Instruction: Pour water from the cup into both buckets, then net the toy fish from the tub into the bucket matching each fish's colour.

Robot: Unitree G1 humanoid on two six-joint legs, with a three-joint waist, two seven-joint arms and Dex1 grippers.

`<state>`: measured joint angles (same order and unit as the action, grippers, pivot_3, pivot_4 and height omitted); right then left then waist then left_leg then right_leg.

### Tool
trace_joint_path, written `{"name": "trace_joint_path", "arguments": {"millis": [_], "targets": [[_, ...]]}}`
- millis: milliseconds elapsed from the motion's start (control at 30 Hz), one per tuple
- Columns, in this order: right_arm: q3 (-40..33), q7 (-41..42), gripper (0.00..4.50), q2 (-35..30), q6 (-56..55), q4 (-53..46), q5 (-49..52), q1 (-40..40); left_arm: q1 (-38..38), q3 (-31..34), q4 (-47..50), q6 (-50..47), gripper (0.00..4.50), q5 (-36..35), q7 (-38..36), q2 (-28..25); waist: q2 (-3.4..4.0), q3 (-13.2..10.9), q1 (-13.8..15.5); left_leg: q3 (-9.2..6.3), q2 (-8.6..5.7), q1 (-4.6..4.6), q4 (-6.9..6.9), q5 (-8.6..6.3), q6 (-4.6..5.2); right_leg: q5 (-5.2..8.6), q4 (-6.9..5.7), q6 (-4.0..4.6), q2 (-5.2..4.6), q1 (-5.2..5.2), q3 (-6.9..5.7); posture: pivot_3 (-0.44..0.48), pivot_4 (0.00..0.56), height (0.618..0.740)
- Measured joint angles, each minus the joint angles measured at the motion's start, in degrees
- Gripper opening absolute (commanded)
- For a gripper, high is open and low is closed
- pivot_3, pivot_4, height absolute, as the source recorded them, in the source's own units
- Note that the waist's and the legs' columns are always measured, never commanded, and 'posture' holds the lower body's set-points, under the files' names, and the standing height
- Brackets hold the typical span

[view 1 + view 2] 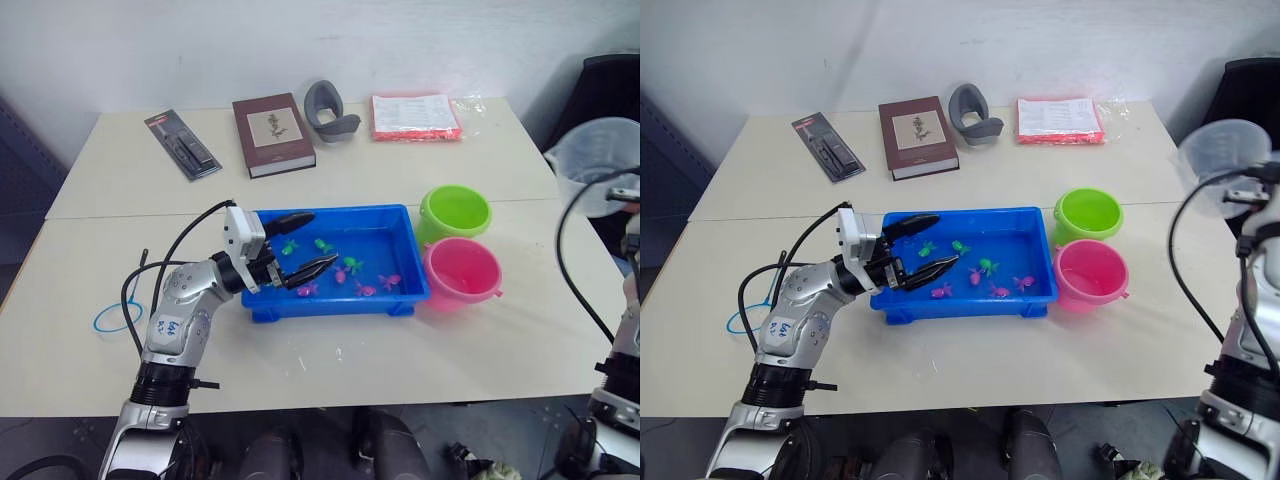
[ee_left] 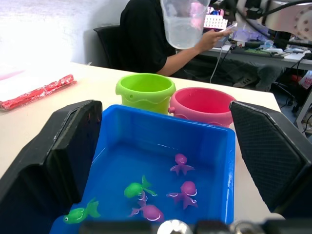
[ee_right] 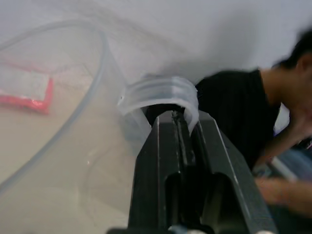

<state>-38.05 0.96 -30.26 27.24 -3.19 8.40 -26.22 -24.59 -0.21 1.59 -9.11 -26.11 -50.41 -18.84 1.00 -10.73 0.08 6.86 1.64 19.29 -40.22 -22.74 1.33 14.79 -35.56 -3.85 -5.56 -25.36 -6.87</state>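
White table (image 1: 330, 350) w/ book (image 1: 273, 133), person (image 2: 146, 34) behind.

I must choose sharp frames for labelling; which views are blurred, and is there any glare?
Right wrist view: soft, the cup and the person behind both blurred. Left wrist view: sharp on the toy fish, with the tub floor shining. Left eye view: sharp, evenly lit, soft shadows beside the buckets.

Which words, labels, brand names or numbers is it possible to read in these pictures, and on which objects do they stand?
No text can be read with certainty.
Sticker on the left arm: blue handwritten marks, too small to read.
Brown book: a cover picture, no legible title.
Red packet: white printed sheet, too small to read.
Black blister pack: print too small to read.
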Motion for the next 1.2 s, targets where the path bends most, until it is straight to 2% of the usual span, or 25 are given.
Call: {"name": "trace_joint_path", "arguments": {"millis": [100,233,333,500,700,800,933,1000,1033,1200], "targets": [[-6.37,-4.35,0.05,4.57,6.62,-1.54,4.38,1.9,0.1,0.0,0.56,-1.36,4.5,-1.59,-1.42,-0.19,0.01,0.01,-0.13,0.03,-0.01,-0.01,0.01,0.0,0.0,0.0,-0.02,0.0,0.01,-0.01,0.04,0.0,0.15,0.74],[-8.84,-7.91,0.05,10.65,8.12,-3.32,7.66,3.43,0.67,-0.32,3.87,-5.13,4.5,-4.6,-4.48,-2.07,0.03,0.02,-0.62,0.09,0.02,-0.08,0.07,0.01,-0.03,0.01,-0.05,0.01,0.1,-0.03,0.14,0.0,0.15,0.74],[-8.65,-8.5,0.05,14.59,7.02,-2.57,9.87,4.06,0.99,-0.8,6.58,-9.79,4.5,-7.24,-6.63,-4.87,0.03,0.02,-1.03,0.09,0.01,-0.11,0.1,0.04,-0.07,0.01,-0.09,0.03,0.11,-0.04,0.18,0.0,0.15,0.74],[-3.74,-8.76,0.05,18.72,0.37,3.18,9.9,4.12,1.67,-1.29,9.59,-15.44,4.5,-9.46,-8.65,-8.07,0.04,0.02,-1.6,0.09,-0.03,-0.11,0.09,0.05,-0.06,0.02,-0.11,0.03,0.08,-0.05,0.21,0.0,0.15,0.74],[-1.74,-10.42,0.05,18.5,-7.68,9.24,8.45,4.19,2.05,-1.22,10.65,-16.45,4.5,-9.32,-8.34,-9.54,0.05,0.02,-1.62,0.07,-0.07,-0.1,0.1,0.05,-0.05,0.02,-0.08,0.03,0.05,-0.05,0.21,0.0,0.15,0.74],[-1.37,-10.39,1.07,18.5,-9.12,10.43,8.81,4.82,2.44,-0.73,11.64,-16.56,4.5,-9.33,-7.93,-10.83,0.05,0.02,-1.7,0.08,-0.02,-0.12,0.11,0.05,-0.06,0.02,-0.1,0.03,0.07,-0.05,0.22,0.0,0.15,0.74],[-0.51,-9.46,2.95,18.54,-8.08,8.16,11.05,7.79,4.01,-0.28,11.82,-16.66,4.5,-9.34,-8.01,-11.87,0.05,0.02,-1.65,0.07,0.0,-0.11,0.11,0.05,-0.07,0.03,-0.09,0.05,0.07,-0.06,0.22,0.0,0.15,0.74],[-0.59,-9.63,4.08,18.55,-6.35,5.64,12.36,9.56,4.78,-0.19,11.82,-16.61,4.5,-9.33,-7.94,-12.04,0.05,0.02,-1.54,0.06,-0.03,-0.1,0.1,0.05,-0.06,0.03,-0.09,0.05,0.02,-0.06,0.22,0.0,0.15,0.74],[-0.69,-9.79,4.46,18.52,-5.0,3.74,13.25,10.76,4.9,-0.19,11.82,-16.53,4.5,-9.33,-7.86,-12.02,0.05,0.02,-1.47,0.05,-0.04,-0.09,0.1,0.05,-0.06,0.03,-0.09,0.04,0.01,-0.06,0.22,0.0,0.15,0.74],[-0.99,-9.46,4.46,17.47,3.06,-6.91,17.2,19.55,5.51,0.07,11.63,-15.86,4.5,-9.29,-7.92,-12.14,0.05,0.03,-1.43,0.03,0.0,-0.09,0.14,0.04,-0.07,0.03,-0.06,0.05,0.01,-0.06,0.23,0.0,0.15,0.74]]}}
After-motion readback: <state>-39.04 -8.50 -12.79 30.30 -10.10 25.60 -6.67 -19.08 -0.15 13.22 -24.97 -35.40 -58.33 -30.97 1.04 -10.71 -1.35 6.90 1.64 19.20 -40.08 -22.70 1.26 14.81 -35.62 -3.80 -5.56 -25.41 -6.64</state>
